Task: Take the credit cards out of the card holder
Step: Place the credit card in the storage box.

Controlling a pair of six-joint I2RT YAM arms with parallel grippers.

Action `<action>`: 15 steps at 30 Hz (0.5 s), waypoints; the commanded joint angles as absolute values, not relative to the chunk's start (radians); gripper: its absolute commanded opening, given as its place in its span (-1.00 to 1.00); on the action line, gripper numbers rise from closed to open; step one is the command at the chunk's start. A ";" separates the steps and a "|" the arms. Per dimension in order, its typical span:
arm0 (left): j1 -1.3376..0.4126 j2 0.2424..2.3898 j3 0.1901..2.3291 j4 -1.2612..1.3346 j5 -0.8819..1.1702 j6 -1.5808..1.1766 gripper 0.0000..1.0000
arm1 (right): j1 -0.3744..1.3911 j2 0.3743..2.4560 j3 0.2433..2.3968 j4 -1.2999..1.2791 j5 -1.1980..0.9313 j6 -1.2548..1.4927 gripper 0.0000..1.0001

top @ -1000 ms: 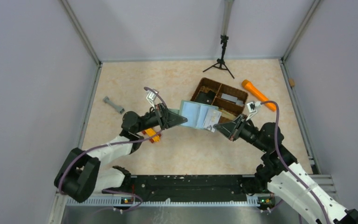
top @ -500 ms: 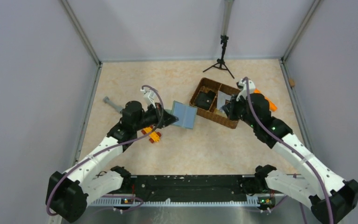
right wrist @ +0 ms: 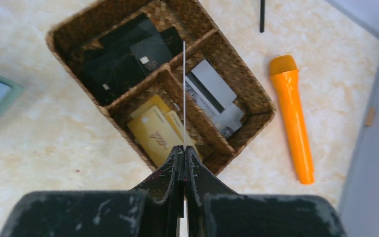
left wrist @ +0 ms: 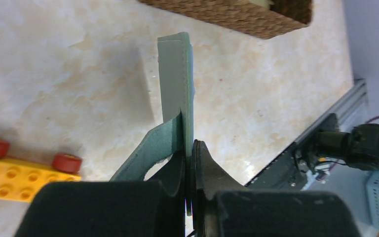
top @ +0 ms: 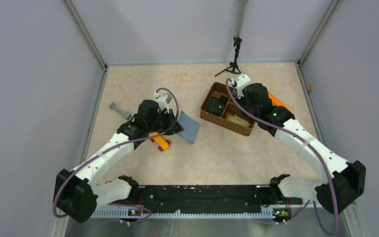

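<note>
Top external view is showing the two arms now well apart: a second ago both tools were meeting at the opened card holder in the middle of the tabletop (top: 217, 158), and since then the right arm has been swinging away to the brown woven basket (right wrist: 74, 74). The left arm has been drawing the card holder (top: 188, 127) back toward its own side.

The right tool (right wrist: 184, 150) is pinching narrowly on a thin card (right wrist: 184, 89), seen edge-on as a pale line in the right wrist view. It is hanging above the basket, about where the dividers meet. Black, grey and gold cards are already lying in separate compartments below it; which compartment this card is meant for cannot be told.

The left tool (left wrist: 190, 148) is clamping tight on one flap of the card holder, holding it tilted just beside a yellow toy brick (top: 160, 141). No card is showing on its visible face, though the inside is largely hidden.

Judging by this, one card is out and waiting to be released. Whether any are remaining inside cannot be settled from here.
</note>
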State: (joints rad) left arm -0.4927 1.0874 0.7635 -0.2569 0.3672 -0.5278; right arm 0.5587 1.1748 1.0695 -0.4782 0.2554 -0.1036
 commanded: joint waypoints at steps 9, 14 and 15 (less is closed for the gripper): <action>-0.571 1.273 0.966 -0.526 0.024 -0.367 -1.00 | 0.528 1.332 1.103 -0.384 0.444 -0.529 -1.00; -0.601 1.335 0.996 -0.548 -0.046 -0.355 -1.00 | 0.495 1.468 1.178 -0.421 0.413 -0.582 -1.00; -0.603 1.337 0.997 -0.547 -0.046 -0.354 -1.00 | 0.488 1.494 1.185 -0.414 0.416 -0.592 -1.00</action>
State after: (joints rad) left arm -0.5915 1.3239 0.9497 -0.5293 0.0265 -0.3824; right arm 0.5144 1.4258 1.1069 -0.4351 0.4019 -0.5117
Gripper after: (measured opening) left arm 0.025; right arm 0.007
